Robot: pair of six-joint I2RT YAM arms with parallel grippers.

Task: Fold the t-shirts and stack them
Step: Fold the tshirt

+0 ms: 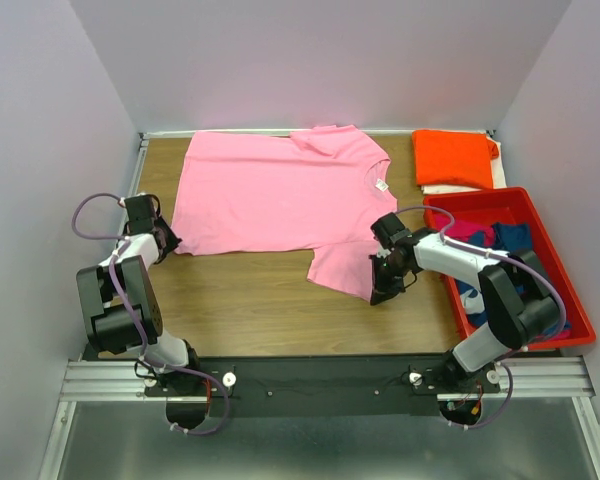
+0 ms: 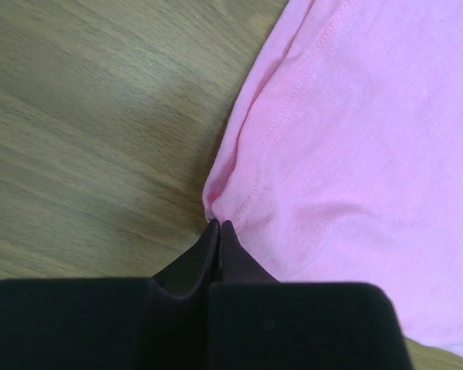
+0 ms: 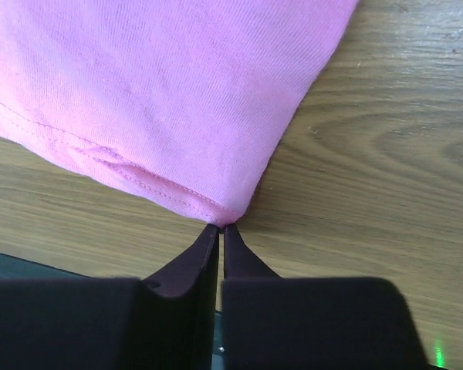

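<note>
The light pink t-shirt (image 1: 270,190) lies spread flat on the wooden table. My left gripper (image 1: 166,243) is shut on its near left hem corner; the left wrist view shows the closed fingertips (image 2: 220,226) pinching the pink fabric (image 2: 355,154). My right gripper (image 1: 380,292) is shut on the corner of the near sleeve; the right wrist view shows its tips (image 3: 221,226) pinching the stitched pink corner (image 3: 177,92). An orange t-shirt (image 1: 453,156) lies folded at the far right. Navy and magenta shirts (image 1: 485,240) lie crumpled in the red bin.
The red plastic bin (image 1: 555,255) stands at the right edge of the table, close beside my right arm. A white cloth (image 1: 460,186) shows under the orange shirt. Bare wood (image 1: 250,300) lies between the pink shirt and the arm bases. Walls enclose the table.
</note>
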